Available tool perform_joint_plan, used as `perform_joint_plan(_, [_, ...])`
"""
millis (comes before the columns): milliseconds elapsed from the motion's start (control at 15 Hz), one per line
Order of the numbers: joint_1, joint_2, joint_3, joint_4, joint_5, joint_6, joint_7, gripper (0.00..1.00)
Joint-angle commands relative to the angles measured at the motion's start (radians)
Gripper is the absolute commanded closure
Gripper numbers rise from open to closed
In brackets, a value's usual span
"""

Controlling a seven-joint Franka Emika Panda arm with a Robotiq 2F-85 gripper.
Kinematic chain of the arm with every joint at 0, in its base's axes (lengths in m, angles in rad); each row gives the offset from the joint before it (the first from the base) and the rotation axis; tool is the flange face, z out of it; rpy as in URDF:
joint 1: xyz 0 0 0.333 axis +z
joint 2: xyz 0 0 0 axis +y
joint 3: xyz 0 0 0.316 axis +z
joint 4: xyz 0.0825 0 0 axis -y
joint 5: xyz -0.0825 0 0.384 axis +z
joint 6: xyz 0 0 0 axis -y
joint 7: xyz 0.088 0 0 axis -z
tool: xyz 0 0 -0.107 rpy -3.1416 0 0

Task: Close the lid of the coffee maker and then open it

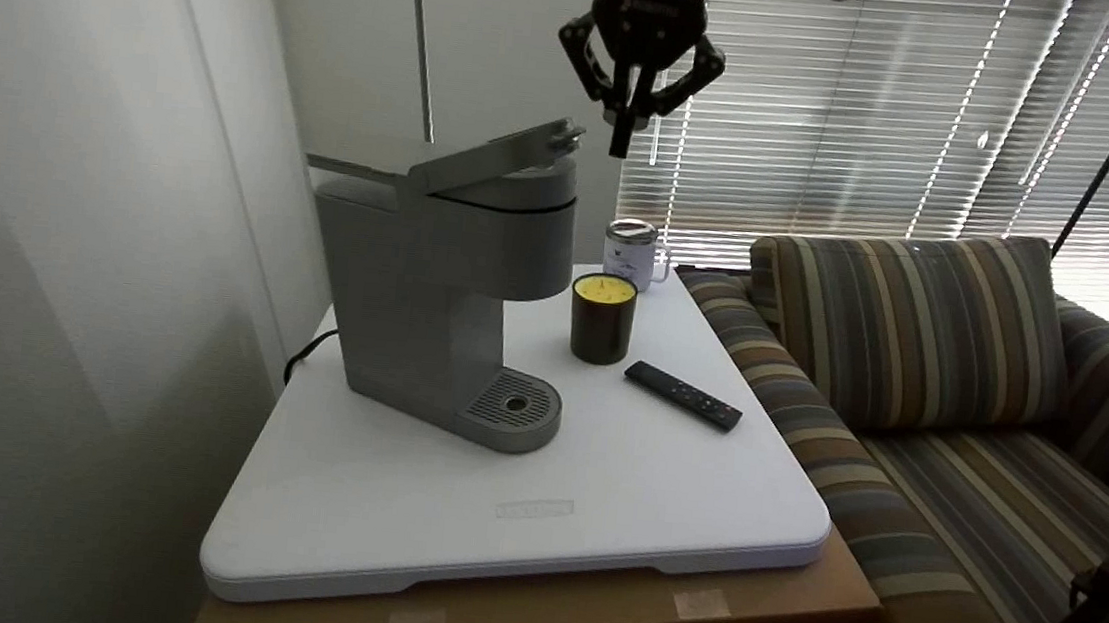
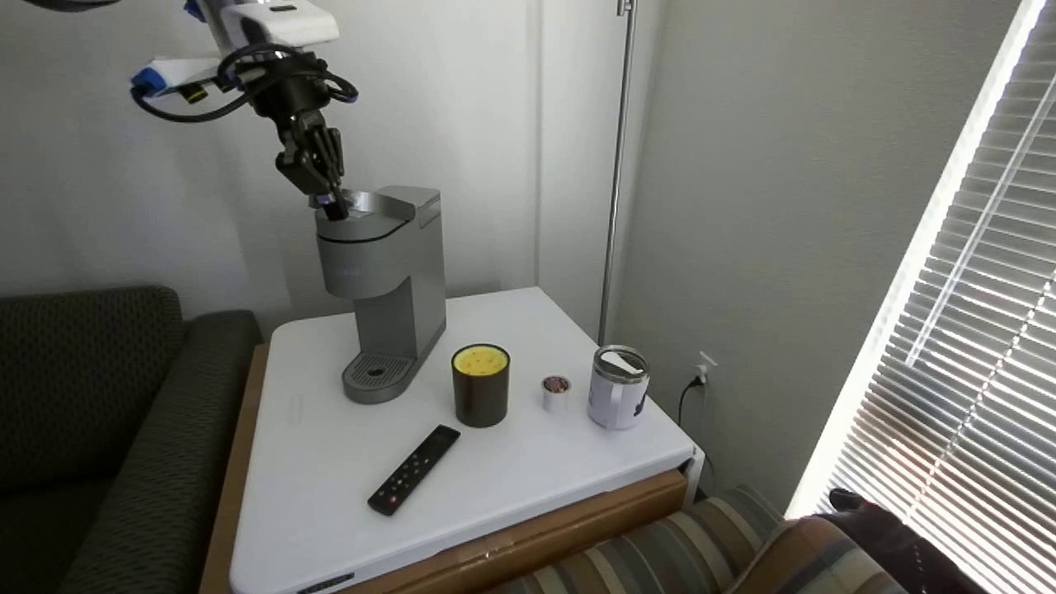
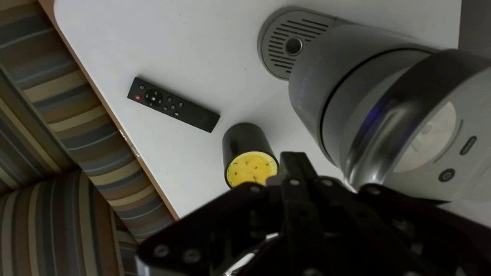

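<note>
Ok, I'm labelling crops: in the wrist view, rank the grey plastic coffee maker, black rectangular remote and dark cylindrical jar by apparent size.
1. Coffee maker, clearly largest.
2. Jar and remote, unranked: jar broader, remote longer, jar's top nearer the camera.

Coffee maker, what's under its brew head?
Under the brew head of the coffee maker, both exterior views show the rounded drip base, topped by a slotted plate with a hole. Anything beneath that plate is covered.

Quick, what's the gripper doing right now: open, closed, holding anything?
Gripper: closed, with nothing visible between its fingers.
</note>
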Motion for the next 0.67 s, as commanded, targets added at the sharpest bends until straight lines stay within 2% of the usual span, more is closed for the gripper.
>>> perform_joint_plan(0, [0.007,0.025,0.015,0.01,0.02,0.002,0.004,1.0])
perform_joint_plan(333, [0.021,0.034,0.021,0.012,0.016,0.013,0.01,1.0])
perform_joint_plan(600, [0.03,0.024,0.014,0.0,-0.003,0.077,0.057,1.0])
